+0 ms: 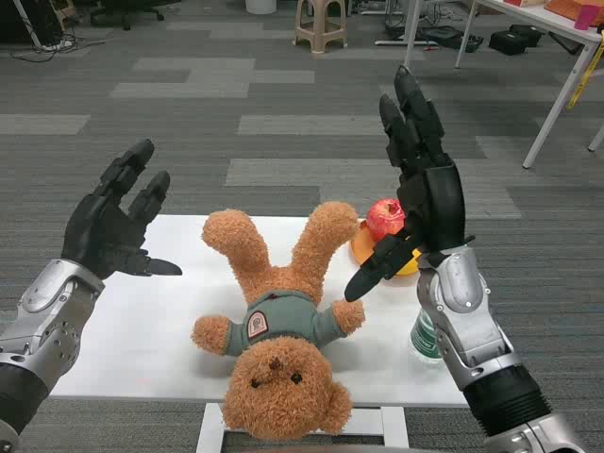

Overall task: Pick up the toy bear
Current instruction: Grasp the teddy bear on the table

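2 black hands hover over the white table (142, 340) with fingers spread and nothing in them: the left hand (111, 222) at the table's left edge, the right hand (420, 189) raised beside the fluffy brown toy bear (278, 321). It lies on its back mid-table in a grey-green shirt, head nearest the camera, legs pointing away. To the right of its legs, a red fruit (384, 219) sits on an orange dish (363, 250).
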